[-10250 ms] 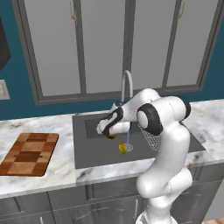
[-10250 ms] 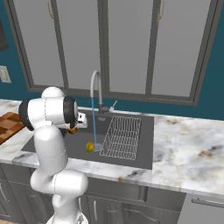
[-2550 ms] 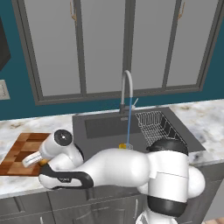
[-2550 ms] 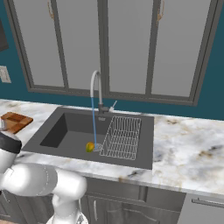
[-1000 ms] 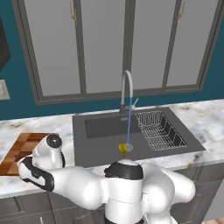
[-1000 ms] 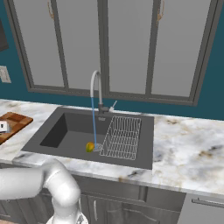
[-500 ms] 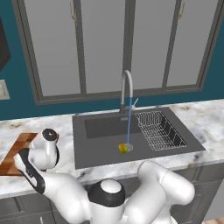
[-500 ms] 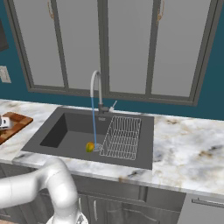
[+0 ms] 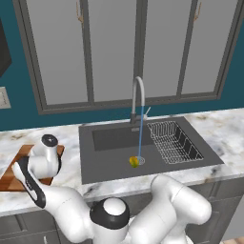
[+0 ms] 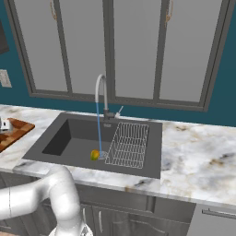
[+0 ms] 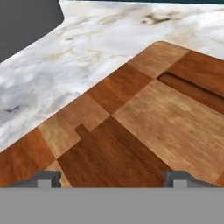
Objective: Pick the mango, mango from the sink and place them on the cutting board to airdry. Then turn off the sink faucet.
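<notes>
The checkered wooden cutting board lies close under my gripper. Its two dark fingertips stand far apart, open, with nothing showing between them. In the left base view my white hand hovers over the cutting board at the far left. One yellow-green mango lies on the floor of the dark sink, by the drain, and shows again in the right base view. A thin blue stream of water falls from the silver sink faucet beside that mango.
A wire rack fills the sink's right side. Marble counter runs on both sides of the basin and shows beyond the board. Grey cabinet doors rise behind. My own folded arm crosses the front of the left base view.
The arm has folded lower and further across the front of both base views. The hand has moved from over the sink to over the cutting board. The mango in the sink and the water stream are unchanged.
</notes>
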Controlling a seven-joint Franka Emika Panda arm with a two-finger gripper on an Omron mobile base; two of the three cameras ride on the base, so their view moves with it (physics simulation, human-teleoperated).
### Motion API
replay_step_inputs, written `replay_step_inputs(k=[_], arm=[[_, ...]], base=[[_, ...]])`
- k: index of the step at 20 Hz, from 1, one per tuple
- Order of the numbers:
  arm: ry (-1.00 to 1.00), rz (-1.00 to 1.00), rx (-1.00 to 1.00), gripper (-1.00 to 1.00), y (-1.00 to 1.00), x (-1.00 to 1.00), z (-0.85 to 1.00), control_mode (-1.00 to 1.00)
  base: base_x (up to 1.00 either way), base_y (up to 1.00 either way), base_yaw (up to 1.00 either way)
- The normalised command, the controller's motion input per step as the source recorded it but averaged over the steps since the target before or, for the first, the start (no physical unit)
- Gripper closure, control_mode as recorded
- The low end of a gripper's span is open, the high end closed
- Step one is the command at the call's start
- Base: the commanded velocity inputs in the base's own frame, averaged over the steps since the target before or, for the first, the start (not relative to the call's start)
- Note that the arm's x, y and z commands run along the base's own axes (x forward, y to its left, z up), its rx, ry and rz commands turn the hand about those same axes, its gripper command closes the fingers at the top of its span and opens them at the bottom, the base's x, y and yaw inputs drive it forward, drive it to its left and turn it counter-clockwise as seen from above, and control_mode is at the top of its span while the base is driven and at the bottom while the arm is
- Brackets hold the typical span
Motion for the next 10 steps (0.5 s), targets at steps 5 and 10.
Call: replay_step_inputs(k=[5,10], arm=[[0.00,0.00,0.00,-1.00,-0.08,-0.06,0.16,-1.00],[-0.04,0.00,0.00,-1.00,-0.34,-0.33,0.43,-1.00]], base=[[0.00,0.00,0.00],[0.00,0.00,0.00]])
